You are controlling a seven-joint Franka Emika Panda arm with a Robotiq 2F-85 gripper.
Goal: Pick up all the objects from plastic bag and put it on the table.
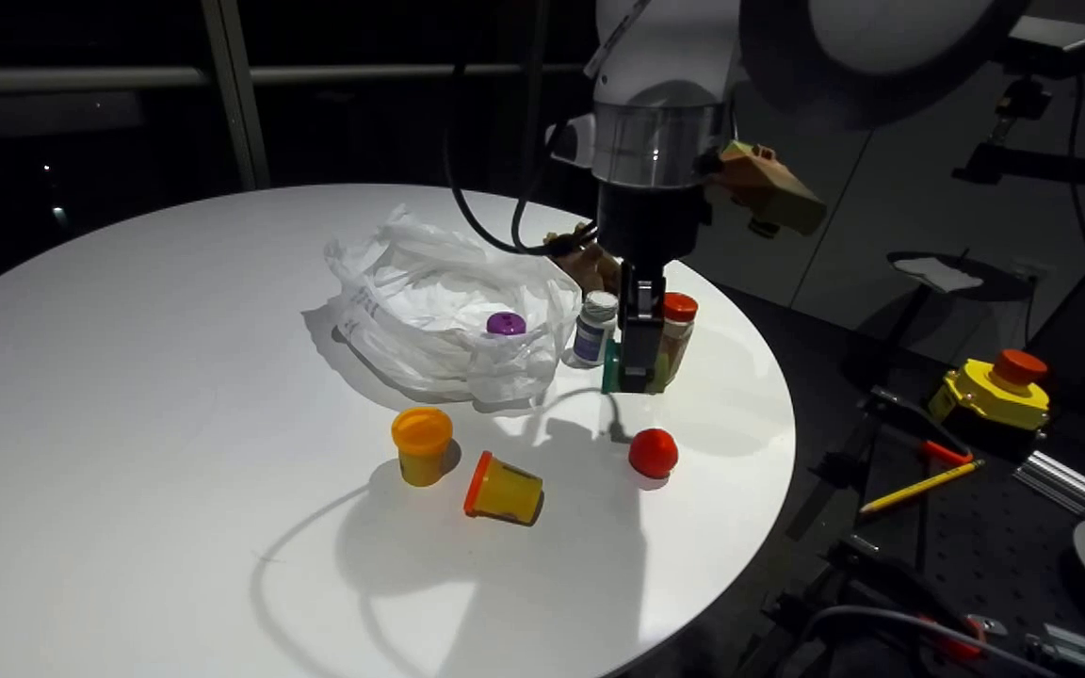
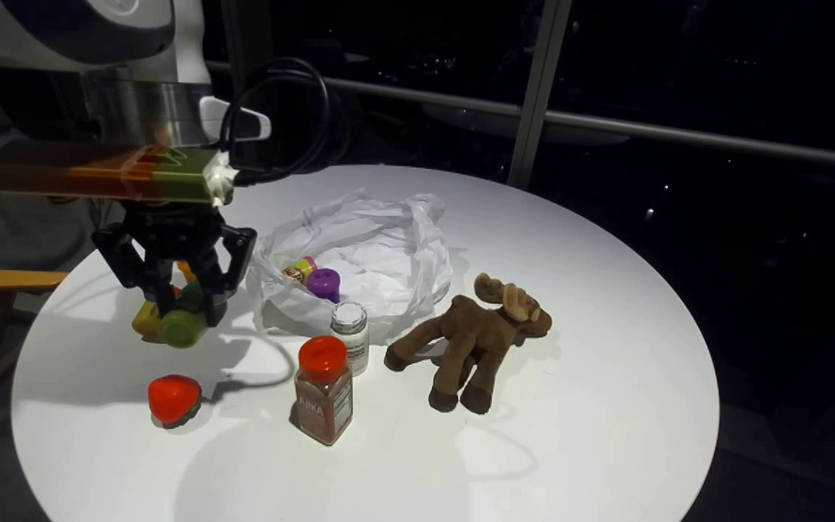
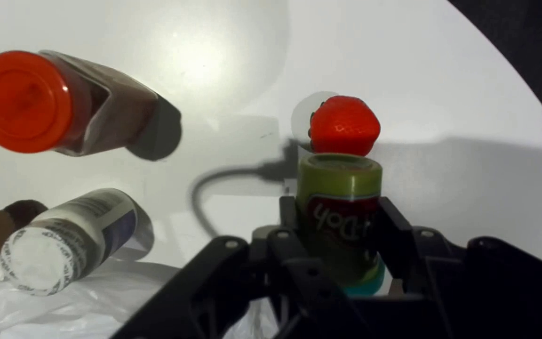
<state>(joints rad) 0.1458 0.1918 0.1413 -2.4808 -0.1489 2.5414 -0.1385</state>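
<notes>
My gripper [image 3: 338, 209] is shut on a yellow-green Play-Doh can [image 3: 339, 181] with a teal lid, held sideways above the white table [image 1: 175, 424]. In both exterior views the translucent plastic bag [image 1: 392, 353] lies wide-mouthed; a purple can [image 2: 325, 284] and a yellow can with a pink lid [image 2: 299, 270] are inside. Outside it are a brown plush moose [image 2: 472, 333], a red-capped bottle [image 2: 323, 406], a white bottle [image 3: 83, 235] and a red strawberry [image 3: 345, 125]. One yellow cup with an orange lid [image 1: 422, 452] stands upright; another yellow cup [image 1: 514, 492] rests on its side.
The two bottles stand close together beside the bag, just past the gripper. Below the held can, the strawberry sits near the table's rim. A loose black cable [image 2: 323, 109] loops out from the wrist. A dark bench with a yellow and red button [image 1: 995, 391] adjoins the table.
</notes>
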